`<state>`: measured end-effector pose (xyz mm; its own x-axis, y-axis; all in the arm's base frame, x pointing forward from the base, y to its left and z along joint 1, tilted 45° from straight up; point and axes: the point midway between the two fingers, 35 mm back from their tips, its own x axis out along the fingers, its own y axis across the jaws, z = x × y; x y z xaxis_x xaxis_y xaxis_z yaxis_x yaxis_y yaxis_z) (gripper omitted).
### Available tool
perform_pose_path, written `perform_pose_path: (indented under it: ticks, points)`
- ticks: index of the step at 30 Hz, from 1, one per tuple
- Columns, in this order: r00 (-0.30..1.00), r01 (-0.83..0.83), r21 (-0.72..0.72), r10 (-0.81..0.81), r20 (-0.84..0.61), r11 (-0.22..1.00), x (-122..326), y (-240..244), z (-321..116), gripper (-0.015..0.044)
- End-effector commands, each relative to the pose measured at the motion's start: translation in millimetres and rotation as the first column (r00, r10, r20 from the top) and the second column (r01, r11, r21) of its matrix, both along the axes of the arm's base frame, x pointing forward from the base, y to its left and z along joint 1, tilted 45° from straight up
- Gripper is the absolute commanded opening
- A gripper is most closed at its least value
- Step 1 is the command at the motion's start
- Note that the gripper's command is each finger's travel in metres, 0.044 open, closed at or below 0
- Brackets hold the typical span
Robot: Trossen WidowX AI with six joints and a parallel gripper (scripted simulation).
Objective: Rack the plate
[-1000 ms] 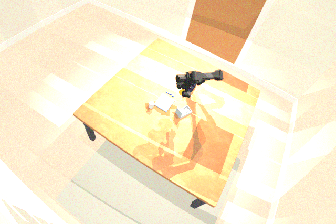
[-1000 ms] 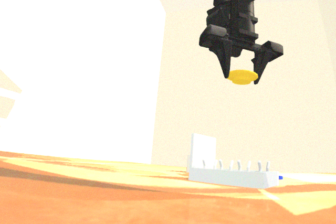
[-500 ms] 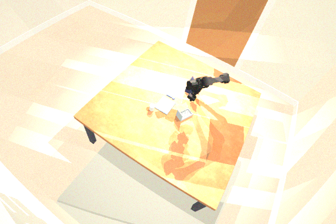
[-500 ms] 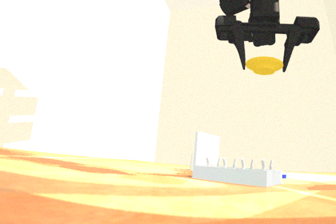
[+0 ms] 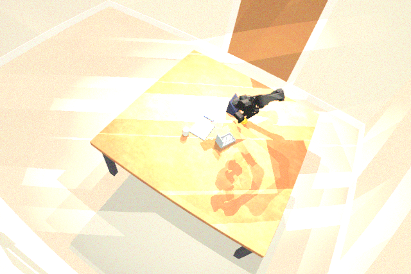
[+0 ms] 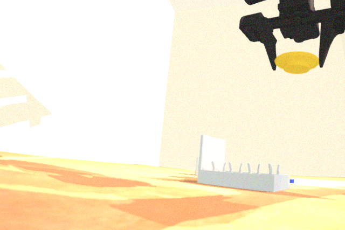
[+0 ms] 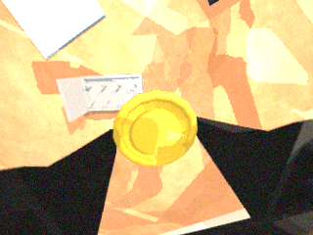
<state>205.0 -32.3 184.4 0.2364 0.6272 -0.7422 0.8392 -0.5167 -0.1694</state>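
A white cup (image 5: pixel 185 131) stands on the counter (image 5: pixel 155 161) (image 6: pixel 83 194), just beside a flat white pad (image 5: pixel 202 128). Next is the dish rack (image 5: pixel 225 140) (image 6: pixel 236 178) (image 7: pixel 110 95). The end effector (image 6: pixel 297 67) (image 7: pixel 155 127) pinches the yellow plate (image 5: pixel 244 120) (image 6: pixel 296 61) (image 7: pixel 156 128) by opposite rim edges, roughly level, well above the counter.

The plate (image 5: pixel 244 120) (image 6: pixel 297 61) (image 7: pixel 156 128) sits between the fingers (image 6: pixel 271 57); below them, the dish rack (image 5: pixel 219 142) (image 6: pixel 236 179) (image 7: pixel 74 98) stands on the table (image 5: pixel 149 161) (image 6: pixel 83 208) (image 7: pixel 210 191) (a flat pad (image 5: pixel 203 128) (image 6: pixel 317 182) (image 7: pixel 54 24) lies farther off).
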Motion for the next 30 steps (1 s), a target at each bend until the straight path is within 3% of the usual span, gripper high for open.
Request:
perform_pose_path:
  ticks: [1,16,30]
  points:
    - [1.0,0.017,0.013,-0.017,-0.017,1.0,-1.7,2.7,-0.2,0.0]
    - [0.979,-0.181,-0.19,0.159,-0.127,0.965,-10.0,18.0,-39.0,0.0]
    - [0.926,-0.373,-0.387,0.313,-0.211,0.843,-16.5,28.5,-70.1,0.0]
